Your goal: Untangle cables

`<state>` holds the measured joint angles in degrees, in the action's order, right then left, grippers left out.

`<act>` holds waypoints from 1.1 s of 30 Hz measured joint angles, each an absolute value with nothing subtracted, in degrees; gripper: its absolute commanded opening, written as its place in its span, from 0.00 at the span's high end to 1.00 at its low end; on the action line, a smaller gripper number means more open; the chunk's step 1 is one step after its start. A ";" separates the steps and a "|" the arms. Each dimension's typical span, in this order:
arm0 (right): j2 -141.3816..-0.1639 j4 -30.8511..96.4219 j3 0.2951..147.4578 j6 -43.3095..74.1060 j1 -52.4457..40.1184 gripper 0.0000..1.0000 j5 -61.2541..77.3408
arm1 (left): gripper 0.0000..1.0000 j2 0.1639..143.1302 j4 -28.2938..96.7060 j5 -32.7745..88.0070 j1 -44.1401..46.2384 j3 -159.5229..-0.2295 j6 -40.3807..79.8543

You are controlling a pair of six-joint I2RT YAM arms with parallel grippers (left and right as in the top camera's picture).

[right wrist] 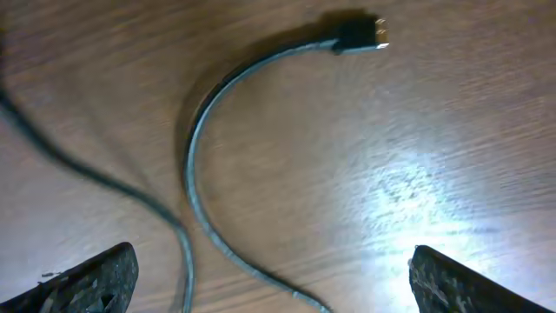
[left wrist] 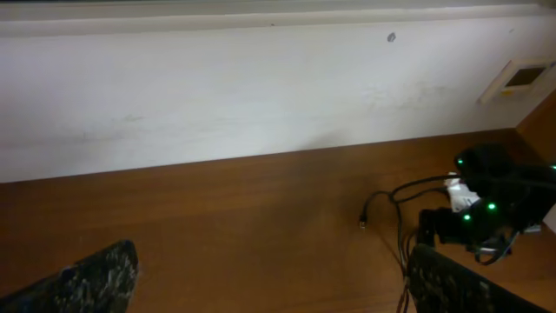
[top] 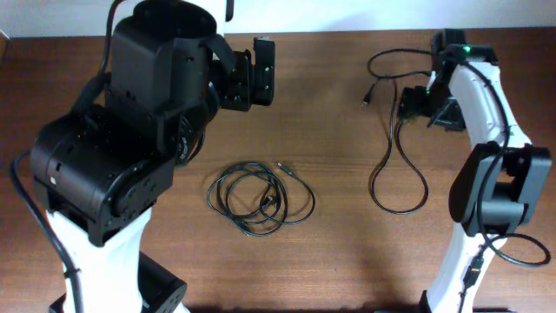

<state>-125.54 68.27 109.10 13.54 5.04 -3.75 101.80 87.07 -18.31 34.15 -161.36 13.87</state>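
A coiled bundle of thin black cable (top: 256,198) lies on the table at the middle, one plug end sticking out at its upper right. A second loose black cable (top: 395,161) lies at the right, with a plug (top: 367,100) and a long loop toward the front. My right gripper (top: 415,104) hovers open over this loose cable. In the right wrist view the cable (right wrist: 195,165) and its plug (right wrist: 360,33) lie on the wood between and beyond the open fingers (right wrist: 278,283), untouched. My left gripper (top: 261,69) is open and empty at the back, far from the bundle; its wrist view shows open fingers (left wrist: 274,291).
The wooden table (top: 330,252) meets a white wall (left wrist: 261,87) at the back. The left arm's large black body (top: 130,130) covers the table's left side. The right arm (left wrist: 486,204), with green lights, shows in the left wrist view beside the loose cable's plug (left wrist: 363,223).
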 measured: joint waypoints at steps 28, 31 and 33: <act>-124.81 45.82 90.94 12.86 2.68 0.96 0.40 | 0.01 101.80 91.20 -20.03 34.15 -161.36 13.87; -125.64 55.77 98.87 12.08 2.68 0.96 1.54 | 0.01 101.80 92.05 -20.03 34.15 -161.36 13.87; -125.64 60.31 109.71 13.37 2.96 0.96 0.23 | 0.01 101.80 92.51 -21.04 34.15 -161.36 13.85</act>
